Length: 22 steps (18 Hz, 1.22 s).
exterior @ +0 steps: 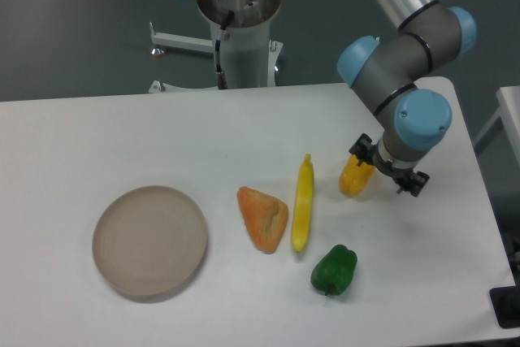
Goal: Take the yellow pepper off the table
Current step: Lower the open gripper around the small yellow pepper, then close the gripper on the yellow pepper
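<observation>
The yellow pepper (354, 180) is a small glossy yellow-orange piece on the right part of the white table (122, 136). My gripper (370, 170) is right over it, pointing down, and the pepper's upper right side is hidden under the gripper body. The fingers are open and well above the table, so they are not closed on the pepper. The pepper rests on the table.
A long thin yellow banana-like piece (302, 203) lies just left of the pepper. An orange wedge (263, 217) is further left. A green pepper (334, 270) sits toward the front. A round beige plate (149, 239) is at the front left. The table's right edge is close.
</observation>
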### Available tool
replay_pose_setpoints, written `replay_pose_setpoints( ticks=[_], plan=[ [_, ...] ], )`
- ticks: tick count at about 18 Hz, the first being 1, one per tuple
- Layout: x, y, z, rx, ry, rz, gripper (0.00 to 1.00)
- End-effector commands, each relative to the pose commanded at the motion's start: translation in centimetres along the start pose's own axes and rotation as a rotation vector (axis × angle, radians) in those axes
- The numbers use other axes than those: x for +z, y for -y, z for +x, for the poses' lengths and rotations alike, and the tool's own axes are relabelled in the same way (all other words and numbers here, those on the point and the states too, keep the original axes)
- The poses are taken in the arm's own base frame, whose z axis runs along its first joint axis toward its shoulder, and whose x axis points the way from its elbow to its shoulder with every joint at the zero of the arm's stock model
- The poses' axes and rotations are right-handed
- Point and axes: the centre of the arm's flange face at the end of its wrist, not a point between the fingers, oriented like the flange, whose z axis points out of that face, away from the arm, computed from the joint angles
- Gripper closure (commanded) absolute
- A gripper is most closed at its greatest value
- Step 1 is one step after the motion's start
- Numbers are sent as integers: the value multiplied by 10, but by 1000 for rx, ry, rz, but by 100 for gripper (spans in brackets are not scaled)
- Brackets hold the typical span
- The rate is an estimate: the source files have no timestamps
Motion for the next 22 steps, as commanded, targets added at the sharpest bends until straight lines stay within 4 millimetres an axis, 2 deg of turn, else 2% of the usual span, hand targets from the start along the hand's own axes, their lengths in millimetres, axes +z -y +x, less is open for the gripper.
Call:
replay_pose_setpoints(
  ticks=[7, 9, 13, 15, 18, 22],
  plan=[
    [14, -4, 12, -1, -20, -23, 0],
    [13, -3, 11, -7, 4, -17, 0],
    [25, -2, 14, -14, 17, -11, 0],
    [28, -3, 14, -16, 19, -10, 10],
    [23, -6, 14, -9, 24, -6, 35],
    [16, -8, 13, -10, 33, 4, 50]
  ],
)
